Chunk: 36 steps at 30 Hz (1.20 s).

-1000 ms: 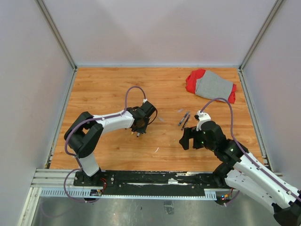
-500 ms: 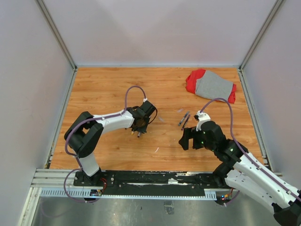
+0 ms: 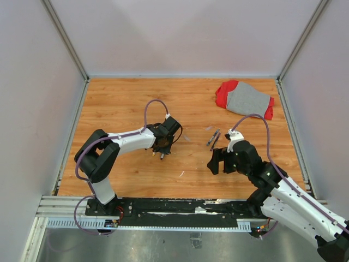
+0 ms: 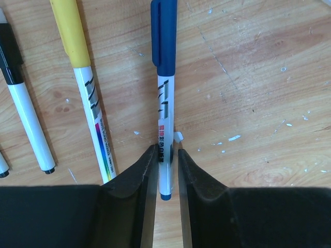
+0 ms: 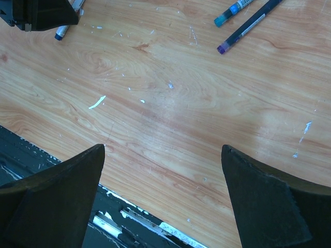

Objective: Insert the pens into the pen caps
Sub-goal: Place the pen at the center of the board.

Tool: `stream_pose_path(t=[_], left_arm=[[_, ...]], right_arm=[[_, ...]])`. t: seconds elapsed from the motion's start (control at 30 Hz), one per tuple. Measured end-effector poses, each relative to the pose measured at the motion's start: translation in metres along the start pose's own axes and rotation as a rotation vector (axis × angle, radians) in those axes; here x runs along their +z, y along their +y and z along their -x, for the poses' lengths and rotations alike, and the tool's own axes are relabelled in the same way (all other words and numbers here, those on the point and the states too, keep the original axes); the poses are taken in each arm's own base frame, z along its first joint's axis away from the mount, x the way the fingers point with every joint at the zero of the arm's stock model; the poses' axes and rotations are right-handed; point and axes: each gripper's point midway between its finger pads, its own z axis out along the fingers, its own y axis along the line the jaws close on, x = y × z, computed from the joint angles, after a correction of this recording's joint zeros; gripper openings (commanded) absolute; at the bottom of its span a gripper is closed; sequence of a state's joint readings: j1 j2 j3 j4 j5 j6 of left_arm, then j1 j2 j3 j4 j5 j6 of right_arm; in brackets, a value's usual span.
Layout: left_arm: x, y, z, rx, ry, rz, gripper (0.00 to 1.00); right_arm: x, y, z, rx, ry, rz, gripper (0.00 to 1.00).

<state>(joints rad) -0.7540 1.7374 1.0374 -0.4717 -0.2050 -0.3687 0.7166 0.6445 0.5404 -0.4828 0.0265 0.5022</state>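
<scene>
Straddling blue-capped pen (image 4: 164, 98), left end effector (image 4: 166, 155), red barrel print (image 4: 162, 135) unreadable

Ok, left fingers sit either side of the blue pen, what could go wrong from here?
1. The left gripper straddles the blue pen near its tail, so on a lift the long capped end could droop or slip.
2. The yellow pen lies close beside the left finger and may get dragged along.
</scene>
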Motion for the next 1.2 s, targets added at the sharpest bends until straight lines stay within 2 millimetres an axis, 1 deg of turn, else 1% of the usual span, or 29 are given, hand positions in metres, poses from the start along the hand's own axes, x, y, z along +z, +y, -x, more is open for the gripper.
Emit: stream_pose_path(t=[0.07,0.33,0.53,0.67,0.83,0.93,1.03,1.13,1.2], left_arm=[[0.000,-0.001,0.000,-0.010,-0.001,-0.001,0.26],[0.001,-0.001,0.001,-0.039,-0.003,-0.001,0.18],[0.001,-0.001,0.001,-0.047,-0.003,0.000,0.18],[0.001,-0.001,0.001,-0.047,-0.003,-0.001,0.30],[0.000,-0.003,0.002,-0.052,-0.009,-0.010,0.35],[-0.002,-0.004,0.003,-0.053,-0.020,-0.020,0.36],[-0.014,-0.004,0.009,-0.050,-0.054,-0.038,0.37],[-0.034,-0.006,0.027,-0.051,-0.133,-0.069,0.36],[-0.051,-0.006,0.041,-0.053,-0.201,-0.090,0.32]], right_arm=[[0.000,0.000,-0.001,0.000,0.002,-0.001,0.95],[0.000,-0.001,-0.002,0.000,0.000,0.000,0.95],[0.000,-0.001,-0.002,0.000,0.002,-0.001,0.95],[0.000,-0.001,-0.003,0.000,0.002,-0.001,0.95],[0.000,-0.001,-0.003,0.000,0.003,-0.001,0.96],[0.000,-0.001,-0.003,0.000,0.003,-0.002,0.96],[0.001,-0.001,-0.003,-0.001,0.004,-0.002,0.96],[0.001,-0.001,-0.003,-0.001,0.004,-0.003,0.95],[0.001,-0.002,-0.003,-0.002,0.008,-0.009,0.89]])
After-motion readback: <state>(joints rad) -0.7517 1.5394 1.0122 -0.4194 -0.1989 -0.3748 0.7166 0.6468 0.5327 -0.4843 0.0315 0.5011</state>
